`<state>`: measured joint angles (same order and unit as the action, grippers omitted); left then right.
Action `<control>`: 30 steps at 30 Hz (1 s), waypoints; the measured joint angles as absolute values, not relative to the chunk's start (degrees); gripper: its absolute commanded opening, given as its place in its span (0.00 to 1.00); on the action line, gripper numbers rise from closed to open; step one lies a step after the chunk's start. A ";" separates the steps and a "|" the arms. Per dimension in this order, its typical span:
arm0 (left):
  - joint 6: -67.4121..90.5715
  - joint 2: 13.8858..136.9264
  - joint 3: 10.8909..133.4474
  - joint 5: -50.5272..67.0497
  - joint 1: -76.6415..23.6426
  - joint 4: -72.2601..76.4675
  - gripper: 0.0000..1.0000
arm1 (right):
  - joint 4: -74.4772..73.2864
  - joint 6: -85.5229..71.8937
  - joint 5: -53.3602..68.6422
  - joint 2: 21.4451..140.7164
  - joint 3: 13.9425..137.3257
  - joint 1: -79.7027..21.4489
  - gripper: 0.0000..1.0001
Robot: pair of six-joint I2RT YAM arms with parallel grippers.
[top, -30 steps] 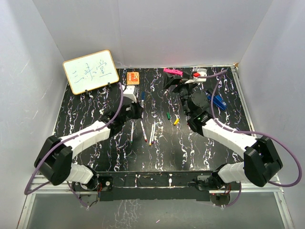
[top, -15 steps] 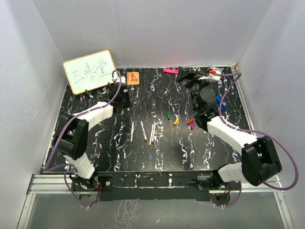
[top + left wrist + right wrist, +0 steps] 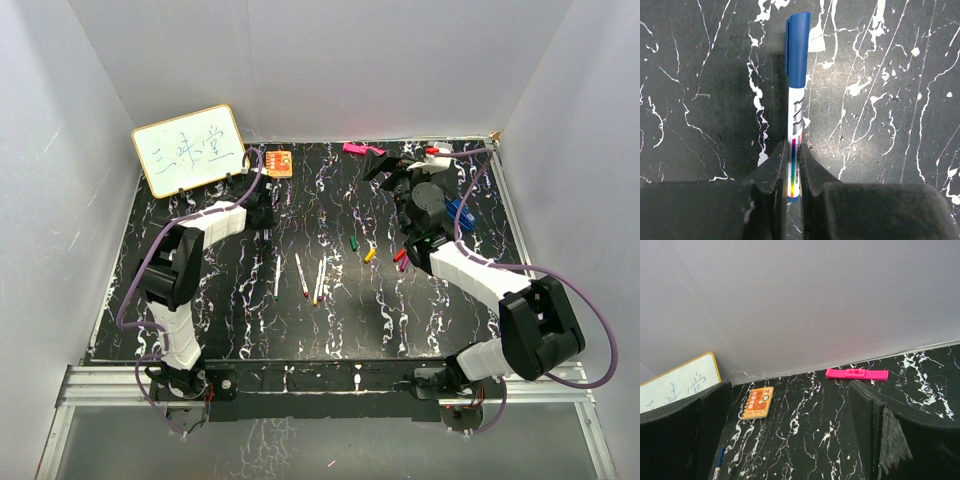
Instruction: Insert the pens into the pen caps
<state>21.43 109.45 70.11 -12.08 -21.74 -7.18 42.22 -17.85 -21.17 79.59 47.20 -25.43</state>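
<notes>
Black marbled table (image 3: 330,330): pens (image 3: 320,280), caps (image 3: 370,254), pink bar (image 3: 357,149) (far edge), orange card (image 3: 279,162).

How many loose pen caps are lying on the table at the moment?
4: a green cap and a yellow cap in the open, a red cap and a purple cap beside the right arm. Others may be hidden under it.
</notes>
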 measured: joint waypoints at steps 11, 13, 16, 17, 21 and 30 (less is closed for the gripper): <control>20.73 113.30 74.17 -13.06 -21.74 -10.15 0.13 | 41.32 -17.23 -20.75 79.99 47.20 -25.43 0.98; 20.73 113.51 74.61 -13.23 -21.74 -10.83 0.15 | 40.82 -17.02 -20.60 80.12 47.20 -25.41 0.98; 20.73 113.65 75.02 -13.67 -21.74 -11.25 0.31 | 40.49 -16.84 -20.36 80.27 47.20 -25.41 0.98; 20.62 113.65 75.07 -13.80 -21.74 -11.25 0.35 | 40.49 -16.82 -20.18 80.29 47.20 -25.41 0.98; 20.56 113.65 75.77 -14.17 -21.74 -11.97 0.38 | 40.49 -16.73 -19.55 80.34 47.20 -25.41 0.98; 20.47 111.94 77.95 -13.78 -21.74 -13.08 0.36 | 39.90 -16.62 -19.29 81.12 47.33 -25.43 0.98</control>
